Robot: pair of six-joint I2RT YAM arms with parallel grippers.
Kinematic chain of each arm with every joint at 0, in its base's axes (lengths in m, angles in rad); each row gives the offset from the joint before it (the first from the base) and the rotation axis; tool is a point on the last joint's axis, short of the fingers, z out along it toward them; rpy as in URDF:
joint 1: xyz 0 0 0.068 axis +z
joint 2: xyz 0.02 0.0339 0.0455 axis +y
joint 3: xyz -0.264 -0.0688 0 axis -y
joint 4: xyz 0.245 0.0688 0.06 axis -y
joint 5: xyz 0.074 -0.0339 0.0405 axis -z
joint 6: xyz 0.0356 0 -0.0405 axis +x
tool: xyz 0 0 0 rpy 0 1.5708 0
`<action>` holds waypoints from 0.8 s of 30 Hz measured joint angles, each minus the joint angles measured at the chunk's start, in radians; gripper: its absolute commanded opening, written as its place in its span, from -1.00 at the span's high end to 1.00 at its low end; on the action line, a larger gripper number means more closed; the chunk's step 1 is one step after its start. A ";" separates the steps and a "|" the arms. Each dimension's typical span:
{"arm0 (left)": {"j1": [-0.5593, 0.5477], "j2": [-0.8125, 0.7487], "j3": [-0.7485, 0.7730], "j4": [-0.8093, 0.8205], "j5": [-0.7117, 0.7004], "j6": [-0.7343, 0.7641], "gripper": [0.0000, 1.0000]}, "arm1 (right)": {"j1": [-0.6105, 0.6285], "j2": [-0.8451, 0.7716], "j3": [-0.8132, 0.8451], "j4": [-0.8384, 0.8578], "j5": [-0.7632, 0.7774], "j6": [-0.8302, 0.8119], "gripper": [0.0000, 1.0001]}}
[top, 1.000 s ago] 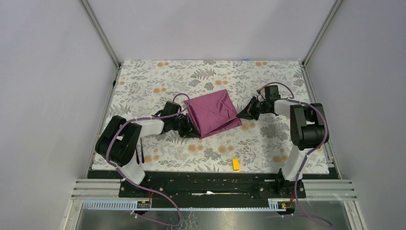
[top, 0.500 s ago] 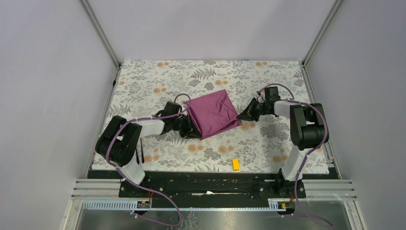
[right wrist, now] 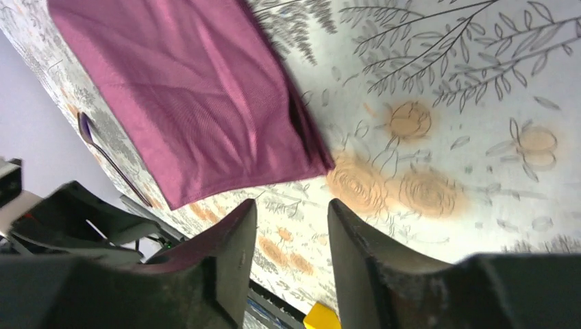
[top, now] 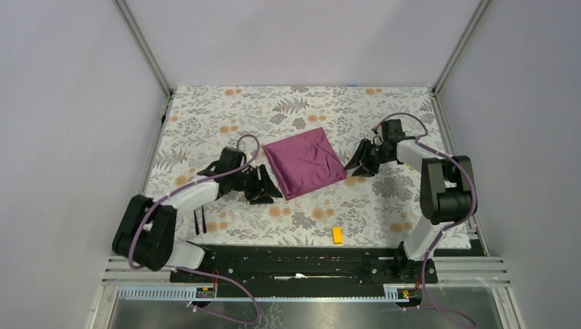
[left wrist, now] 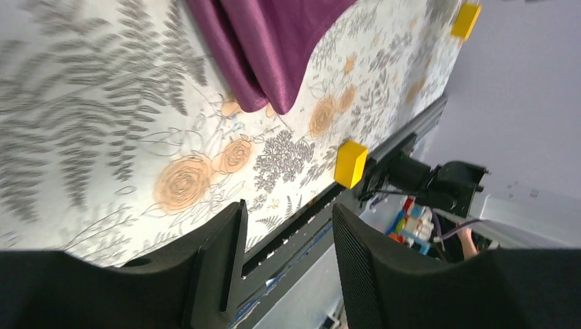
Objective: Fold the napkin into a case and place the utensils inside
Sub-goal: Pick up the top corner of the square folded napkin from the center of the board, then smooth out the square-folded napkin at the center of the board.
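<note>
Both my arms same build: white link shells, black joint housings. Left arm (top: 195, 193) lower left of the overhead view, right arm (top: 445, 195) at right edge. Purple cable (top: 240, 136) runs along each, looping free near the wrist. Black base rail (top: 294, 264) across the bottom. Fingers (left wrist: 370, 267) matte black, inner face finely textured.

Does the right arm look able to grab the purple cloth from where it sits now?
Probably yes. The right gripper sits just off the right corner of the napkin, jaws open and empty, with only bare flowered tablecloth between them.
</note>
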 measured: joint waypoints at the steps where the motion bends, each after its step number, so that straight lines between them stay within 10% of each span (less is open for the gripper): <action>1: 0.027 -0.040 0.005 -0.042 -0.009 0.019 -0.09 | 0.002 -0.023 0.008 -0.025 0.014 -0.017 -0.12; 24: -0.052 0.373 0.231 0.285 0.061 -0.076 0.17 | 0.081 0.098 0.064 0.213 -0.164 0.048 -0.31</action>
